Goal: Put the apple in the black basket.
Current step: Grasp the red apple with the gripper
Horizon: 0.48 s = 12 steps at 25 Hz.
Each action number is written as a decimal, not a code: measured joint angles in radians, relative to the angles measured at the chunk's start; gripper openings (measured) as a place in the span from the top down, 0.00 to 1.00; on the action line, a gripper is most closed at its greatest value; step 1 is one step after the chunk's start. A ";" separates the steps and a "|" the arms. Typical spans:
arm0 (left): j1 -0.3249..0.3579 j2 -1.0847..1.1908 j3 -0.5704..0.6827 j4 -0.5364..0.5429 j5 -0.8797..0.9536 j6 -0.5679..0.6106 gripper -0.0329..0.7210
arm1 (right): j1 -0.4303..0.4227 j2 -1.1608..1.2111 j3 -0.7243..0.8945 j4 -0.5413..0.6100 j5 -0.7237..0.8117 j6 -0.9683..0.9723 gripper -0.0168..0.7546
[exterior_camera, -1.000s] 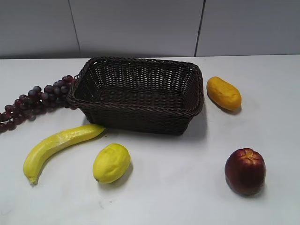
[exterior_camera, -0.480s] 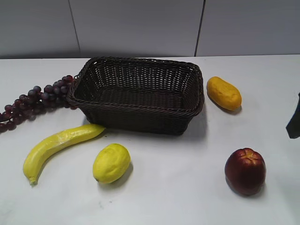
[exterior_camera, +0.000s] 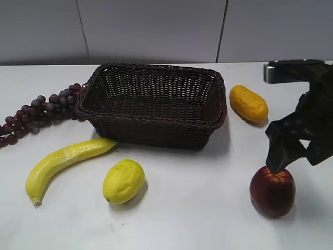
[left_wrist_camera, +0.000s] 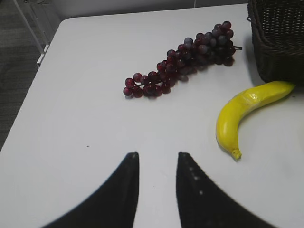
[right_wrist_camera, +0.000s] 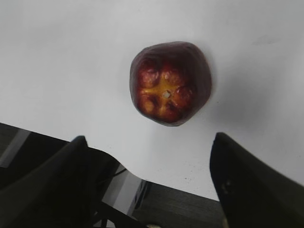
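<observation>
The dark red apple [exterior_camera: 272, 190] sits on the white table at the front right; in the right wrist view the apple [right_wrist_camera: 170, 82] shows its dimpled top. My right gripper [exterior_camera: 294, 162] hangs open just above and behind it; in the right wrist view the gripper [right_wrist_camera: 148, 138] has its fingers spread wide, empty. The black basket [exterior_camera: 156, 123] stands at the table's middle back, empty; its corner [left_wrist_camera: 280, 42] shows in the left wrist view. My left gripper [left_wrist_camera: 156, 154] is open and empty over bare table at the left.
A lemon [exterior_camera: 123, 180] and a banana [exterior_camera: 62, 161] lie in front of the basket. Purple grapes [exterior_camera: 41, 110] lie at its left. An orange-yellow oblong fruit [exterior_camera: 248, 103] lies at its right. The table's front edge is below the apple in the right wrist view.
My right arm has come into the exterior view from the right and now hangs over the apple. The fruits and the basket have not moved.
</observation>
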 joint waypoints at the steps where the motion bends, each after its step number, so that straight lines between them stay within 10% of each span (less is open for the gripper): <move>1: 0.000 0.000 0.000 -0.001 0.000 0.000 0.69 | 0.018 0.017 0.000 -0.017 -0.003 0.014 0.21; 12: 0.000 0.000 0.000 -0.001 0.001 0.000 0.69 | 0.043 0.190 -0.002 -0.084 -0.069 0.107 0.21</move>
